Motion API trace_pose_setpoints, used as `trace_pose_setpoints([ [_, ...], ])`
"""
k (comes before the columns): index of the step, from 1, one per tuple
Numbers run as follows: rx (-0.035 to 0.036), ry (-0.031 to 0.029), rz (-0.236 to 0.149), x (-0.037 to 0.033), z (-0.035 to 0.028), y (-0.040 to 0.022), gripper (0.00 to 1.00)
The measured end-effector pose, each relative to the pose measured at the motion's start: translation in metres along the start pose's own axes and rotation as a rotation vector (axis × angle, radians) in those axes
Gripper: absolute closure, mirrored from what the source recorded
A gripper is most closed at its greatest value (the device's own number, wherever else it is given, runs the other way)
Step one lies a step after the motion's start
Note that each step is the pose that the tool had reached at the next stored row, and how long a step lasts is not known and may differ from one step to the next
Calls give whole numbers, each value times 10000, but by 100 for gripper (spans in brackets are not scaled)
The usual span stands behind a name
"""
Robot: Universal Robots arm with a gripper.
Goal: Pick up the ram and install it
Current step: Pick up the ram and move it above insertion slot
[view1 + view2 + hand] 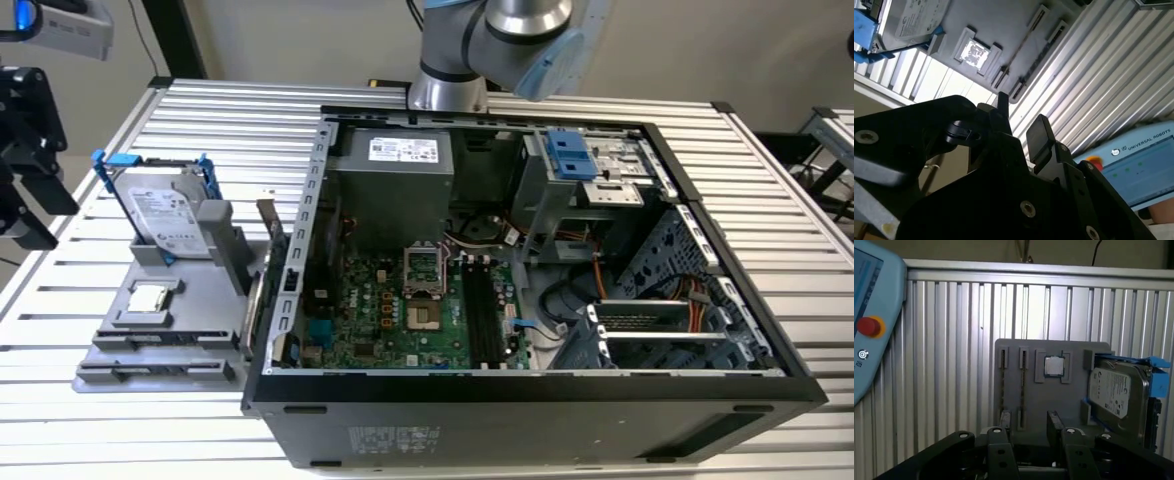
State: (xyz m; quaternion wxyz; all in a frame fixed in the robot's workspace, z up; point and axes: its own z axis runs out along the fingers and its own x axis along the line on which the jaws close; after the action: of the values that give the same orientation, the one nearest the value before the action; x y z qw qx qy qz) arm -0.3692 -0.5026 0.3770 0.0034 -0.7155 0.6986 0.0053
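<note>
The ram [1023, 385] shows edge-on as a thin dark stick standing in one of two slot holders on the grey tray [1074, 405]. It is a thin line [1021, 42] in the second wrist view too. My gripper [1029, 432] is open, its two black fingers [1000, 450] apart with nothing between them. It hangs off the tray, short of the ram's near end. In the second wrist view the gripper [1021, 120] sits well away from the tray [999, 20]. The motherboard [400, 310] with its black slots [483, 310] lies inside the open computer case [534, 400].
On the tray, a silver hard drive [1116, 390] in a blue frame and a small square processor chip [1054, 366] sit beside the ram. A blue teach pendant with a red button [869, 326] lies on the ribbed metal table [801, 220]. My black gripper hangs at the exterior view's left edge.
</note>
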Motion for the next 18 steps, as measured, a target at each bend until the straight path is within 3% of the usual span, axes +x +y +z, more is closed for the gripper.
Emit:
trace_pose_setpoints([
  [4, 108, 3, 1, 1, 65, 0, 0],
  [11, 102, 4, 44, 1, 115, 1, 0],
  [18, 101, 7, 43, 4, 234, 0, 0],
])
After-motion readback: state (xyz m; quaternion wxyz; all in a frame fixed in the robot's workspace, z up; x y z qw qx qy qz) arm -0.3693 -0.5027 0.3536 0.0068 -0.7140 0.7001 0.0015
